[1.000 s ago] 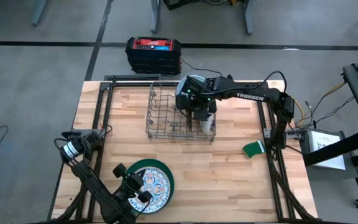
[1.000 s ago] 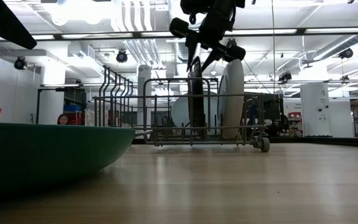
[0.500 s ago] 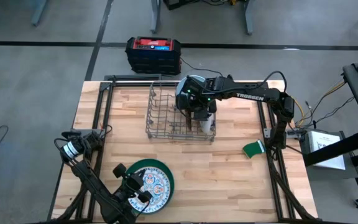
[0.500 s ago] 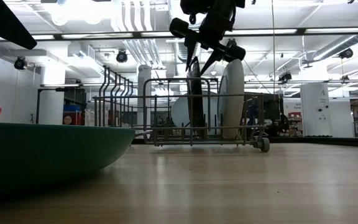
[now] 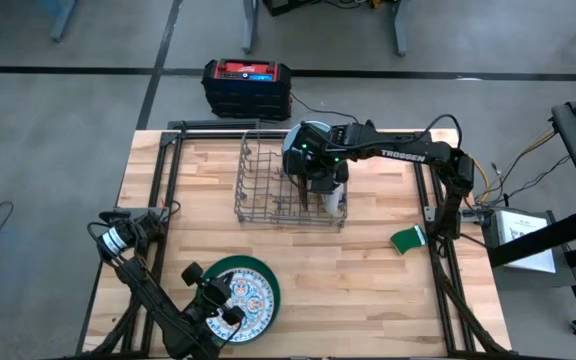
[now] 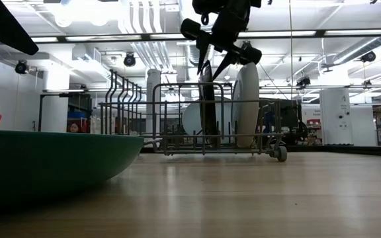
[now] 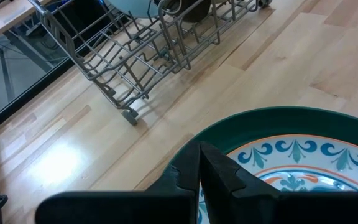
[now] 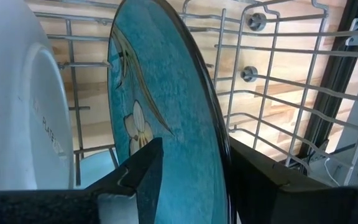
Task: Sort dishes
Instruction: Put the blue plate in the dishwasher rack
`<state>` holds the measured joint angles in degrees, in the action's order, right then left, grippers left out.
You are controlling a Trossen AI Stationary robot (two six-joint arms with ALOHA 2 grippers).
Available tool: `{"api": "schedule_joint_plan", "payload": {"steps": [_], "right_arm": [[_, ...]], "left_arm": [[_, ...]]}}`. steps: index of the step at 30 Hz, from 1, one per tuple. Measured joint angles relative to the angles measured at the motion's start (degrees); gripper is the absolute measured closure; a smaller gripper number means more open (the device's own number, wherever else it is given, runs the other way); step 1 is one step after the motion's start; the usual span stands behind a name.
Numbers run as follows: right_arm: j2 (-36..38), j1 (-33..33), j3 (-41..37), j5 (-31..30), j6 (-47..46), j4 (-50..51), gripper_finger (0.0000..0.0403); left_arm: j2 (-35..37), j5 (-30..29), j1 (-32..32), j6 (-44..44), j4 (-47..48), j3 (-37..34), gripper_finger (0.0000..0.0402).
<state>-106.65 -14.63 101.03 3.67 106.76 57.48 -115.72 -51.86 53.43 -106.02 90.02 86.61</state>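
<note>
A grey wire rack (image 5: 288, 188) stands at the table's far middle. A teal plate with a light flower motif (image 8: 166, 106) stands on edge in it, next to a white plate (image 8: 17, 112) and a pale blue plate (image 6: 192, 119). My right gripper (image 5: 320, 185) reaches down into the rack, part open around the teal plate. A large dark green plate (image 5: 268, 275) lies flat near the front left, with a patterned plate (image 7: 303, 165) in it. My left gripper (image 7: 199, 155) is shut at the green plate's rim. My right gripper has the teal plate's upper rim (image 8: 216, 140) between its two parted fingers, one on each face. The fingers (image 6: 202, 59) come from above, pointing down. The plate stands upright on edge, its lower part among the rack's wires. My left gripper: I cannot tell whether it touches the green plate's rim (image 7: 185, 149).
A green sponge (image 5: 406, 240) lies near the table's right edge. A red and black box (image 5: 246, 85) sits beyond the far edge. Dark frame rails (image 5: 163, 170) run along the table's left and right sides. Bare wood lies between rack and green plate.
</note>
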Motion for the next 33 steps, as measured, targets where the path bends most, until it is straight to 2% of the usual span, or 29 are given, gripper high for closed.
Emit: {"api": "schedule_joint_plan", "payload": {"steps": [22,33], "right_arm": [[0.1,0.0,0.0,-8.2,-0.2,-1.3,0.0244],[1.7,0.0,0.0,-9.9,-0.3,-2.5,0.0236]], "left_arm": [[0.0,0.0,0.0,0.0,0.0,0.0,0.0401],[0.4,0.4,0.0,-0.2,0.0,0.0,0.0401]]}}
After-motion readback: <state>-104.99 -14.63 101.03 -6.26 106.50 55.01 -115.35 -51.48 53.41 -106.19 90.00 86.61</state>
